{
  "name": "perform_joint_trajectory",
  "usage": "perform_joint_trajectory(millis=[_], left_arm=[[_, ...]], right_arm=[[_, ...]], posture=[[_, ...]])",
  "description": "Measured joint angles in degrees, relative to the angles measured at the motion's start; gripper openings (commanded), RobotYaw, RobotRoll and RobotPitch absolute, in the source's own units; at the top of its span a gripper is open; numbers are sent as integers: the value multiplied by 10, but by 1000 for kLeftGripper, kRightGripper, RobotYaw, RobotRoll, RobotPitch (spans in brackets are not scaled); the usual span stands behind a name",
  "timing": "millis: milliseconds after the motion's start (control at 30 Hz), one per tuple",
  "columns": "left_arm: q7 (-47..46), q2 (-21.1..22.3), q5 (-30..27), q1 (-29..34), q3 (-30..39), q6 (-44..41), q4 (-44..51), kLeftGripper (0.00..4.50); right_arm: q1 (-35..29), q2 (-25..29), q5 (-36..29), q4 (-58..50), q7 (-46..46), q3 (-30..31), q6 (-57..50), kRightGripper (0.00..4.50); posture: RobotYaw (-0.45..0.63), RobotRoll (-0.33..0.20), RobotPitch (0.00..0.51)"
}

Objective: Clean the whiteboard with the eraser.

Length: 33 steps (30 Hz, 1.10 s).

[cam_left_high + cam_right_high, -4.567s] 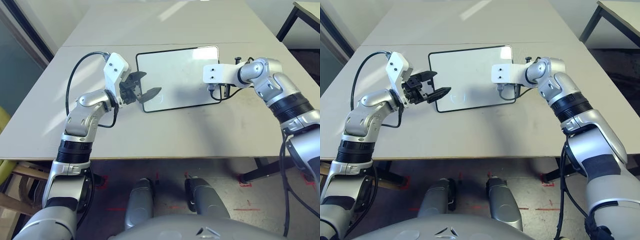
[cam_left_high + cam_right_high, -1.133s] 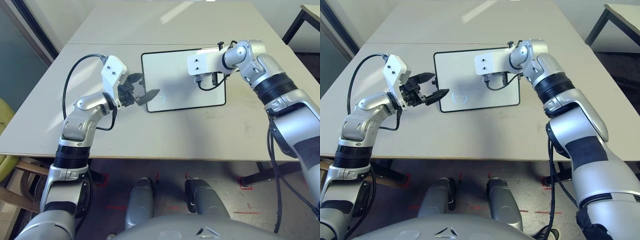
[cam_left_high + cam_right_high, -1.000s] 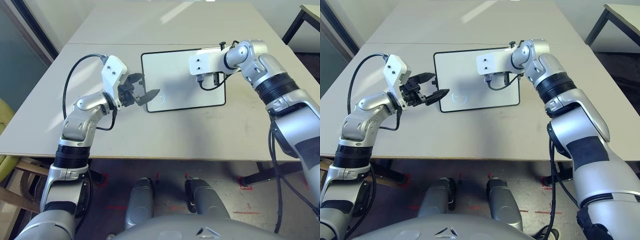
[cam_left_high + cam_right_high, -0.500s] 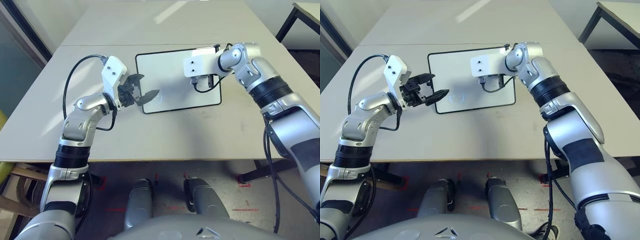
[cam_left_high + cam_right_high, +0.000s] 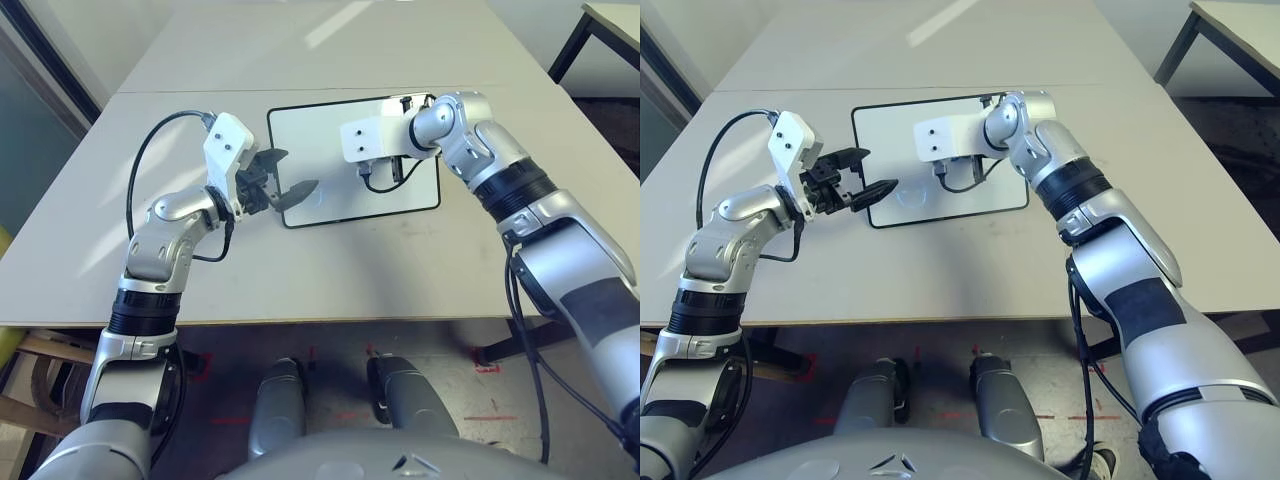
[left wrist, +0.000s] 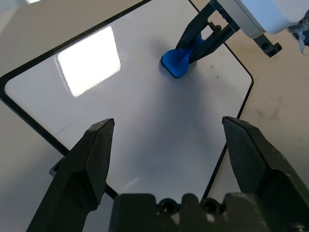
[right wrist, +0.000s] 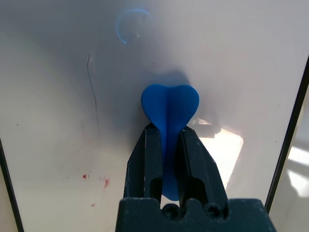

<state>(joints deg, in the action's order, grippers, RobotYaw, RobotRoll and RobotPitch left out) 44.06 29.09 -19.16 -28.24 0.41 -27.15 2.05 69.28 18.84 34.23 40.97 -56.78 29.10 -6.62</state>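
Eraser held above the whiteboard in the right gripper.

The right gripper [image 7: 166, 145] is clenched on the blue eraser [image 7: 169, 108], whose rounded end hovers over the whiteboard [image 5: 320, 140] lying flat on the table [image 5: 330, 270]; the eraser's rear half is hidden between the fingers. A few small red specks [image 7: 104, 181] and a thin dark line [image 7: 92, 87] show on the board. The left gripper [image 6: 169, 145] hangs with jaws spread wide over the board's left edge, grasping nothing. From the head views the right wrist housing covers the eraser.

eraser's [image 7: 169, 112] rear between pincer fingers [image 7: 145, 159]
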Motion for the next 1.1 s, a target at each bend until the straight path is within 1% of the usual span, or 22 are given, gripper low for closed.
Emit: perform_joint_trajectory(millis=[100,233,367,567,833,967,1033,1100], left_arm=[[0,-1,0,0,0,0,0,4500],[0,-1,0,0,0,0,0,4500],[0,-1,0,0,-3,0,0,4500],[0,-2,0,0,-4,0,0,4500],[0,-4,0,0,-5,0,0,4500],[0,-7,0,0,-6,0,1,4500],[0,-7,0,0,-6,0,0,4500],[0,-8,0,-1,-7,0,0,4500]], right_arm=[[7,-5,0,13,3,0,6,195],[9,1,0,21,3,2,16,195],[9,19,1,20,2,6,26,195],[-5,61,0,4,-8,6,28,195],[-22,96,-4,-13,-24,0,23,195],[-48,124,-44,-60,-81,-30,-25,195],[-60,149,-79,-109,-127,-54,-61,195],[-70,185,-111,-169,-172,-77,-95,195]], posture=[[-81,0,99],[-85,0,101],[-88,0,102],[-96,0,104],[-98,0,106],[-97,0,110],[-97,0,110],[-97,0,110]])
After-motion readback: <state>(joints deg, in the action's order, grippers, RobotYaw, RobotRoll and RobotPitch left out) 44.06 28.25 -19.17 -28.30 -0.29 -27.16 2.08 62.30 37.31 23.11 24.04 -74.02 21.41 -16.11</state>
